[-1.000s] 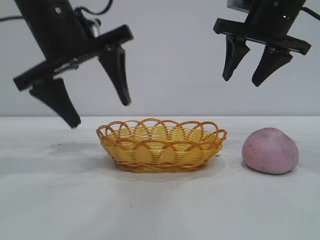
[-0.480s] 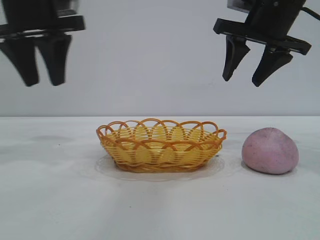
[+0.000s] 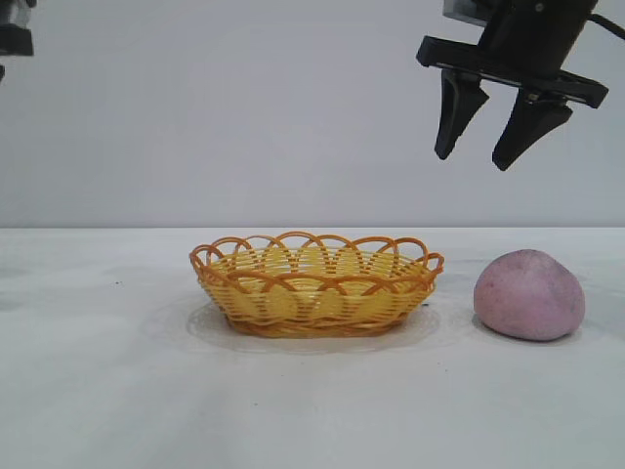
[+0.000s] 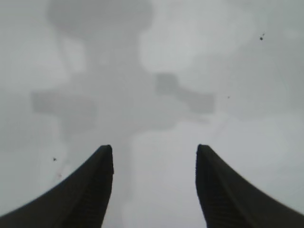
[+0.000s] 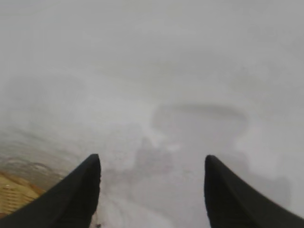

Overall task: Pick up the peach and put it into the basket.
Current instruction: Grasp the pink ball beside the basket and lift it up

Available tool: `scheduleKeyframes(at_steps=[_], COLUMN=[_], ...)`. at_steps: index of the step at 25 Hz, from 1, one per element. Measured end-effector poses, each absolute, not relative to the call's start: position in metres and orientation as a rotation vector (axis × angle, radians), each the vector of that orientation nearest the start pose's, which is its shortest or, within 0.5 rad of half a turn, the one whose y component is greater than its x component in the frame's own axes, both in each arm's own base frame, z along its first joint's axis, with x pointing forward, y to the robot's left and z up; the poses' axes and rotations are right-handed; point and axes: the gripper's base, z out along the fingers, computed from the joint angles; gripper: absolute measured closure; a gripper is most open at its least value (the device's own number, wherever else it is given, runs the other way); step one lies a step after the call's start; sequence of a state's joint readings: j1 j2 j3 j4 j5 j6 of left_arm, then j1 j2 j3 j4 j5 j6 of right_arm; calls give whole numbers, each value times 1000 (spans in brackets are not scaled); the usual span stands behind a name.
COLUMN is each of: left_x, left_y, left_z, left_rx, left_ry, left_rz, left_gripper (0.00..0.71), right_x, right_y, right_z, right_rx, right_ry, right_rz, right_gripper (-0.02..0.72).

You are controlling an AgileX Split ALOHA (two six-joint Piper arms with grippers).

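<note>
The pink-mauve peach (image 3: pixel 529 294) lies on the white table at the right. The yellow wicker basket (image 3: pixel 315 283) with an orange looped rim stands at the centre, empty. My right gripper (image 3: pixel 473 157) hangs open high above the gap between basket and peach, holding nothing. In the right wrist view its gripper (image 5: pixel 152 164) is over bare table, with a corner of the basket (image 5: pixel 12 192) at the edge. My left gripper (image 4: pixel 154 152) is open and empty over bare table in the left wrist view; only a bit of that arm (image 3: pixel 12 34) shows at the exterior view's top left corner.
The white table (image 3: pixel 146 391) runs to a plain grey wall behind. Nothing else stands on it.
My left arm has risen and swung away to the left, almost leaving the exterior view. The right arm, peach and basket have not moved.
</note>
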State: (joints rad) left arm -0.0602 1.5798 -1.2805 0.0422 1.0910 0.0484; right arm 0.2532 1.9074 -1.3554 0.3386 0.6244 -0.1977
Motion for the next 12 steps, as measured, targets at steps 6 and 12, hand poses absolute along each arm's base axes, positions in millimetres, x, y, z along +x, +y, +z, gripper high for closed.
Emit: scheduleKeyframes(at_steps=[6,12], left_x=[241,159], left_y=[-13,-11], left_z=[307,311], left_rx=[155,115], left_ry=[2789,2677], left_rz=[27,-30], left_gripper=[331,331], right_x=[389,389], right_y=[119,119], right_z=[206,206], right_rx=[-299,-300], right_ry=[2642,2645], right_rz=[372,373], right_gripper=[297,297])
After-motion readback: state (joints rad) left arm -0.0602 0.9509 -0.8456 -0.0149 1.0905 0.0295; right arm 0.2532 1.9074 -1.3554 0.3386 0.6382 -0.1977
